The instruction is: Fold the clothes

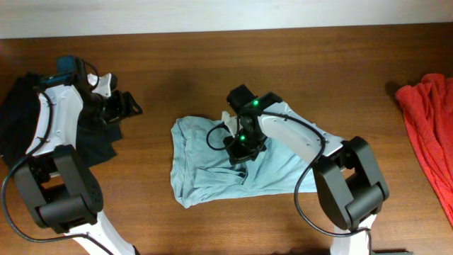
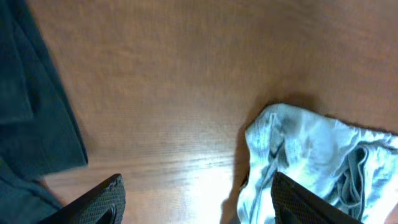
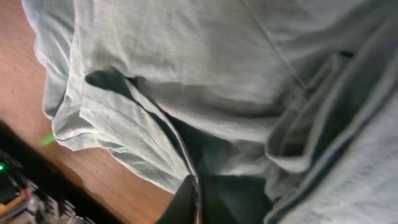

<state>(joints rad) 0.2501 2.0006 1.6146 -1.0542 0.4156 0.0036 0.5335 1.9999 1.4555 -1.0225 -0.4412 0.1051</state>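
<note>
Three garments lie on the brown wooden worktop. To the left of the left hand sits a dark navy fabric garment. That hand hangs wide open, holding nothing. Directly under the right hand lies the rumpled pale grey-blue short-sleeved fabric T-shirt, and this hand's fingers are closed to a slit on a fold near the shirt's middle. Far to its right is a crumpled red fabric garment. Lift slowly and check that only one layer is caught, since a bunched pinch would likely drag the whole shirt.
</note>
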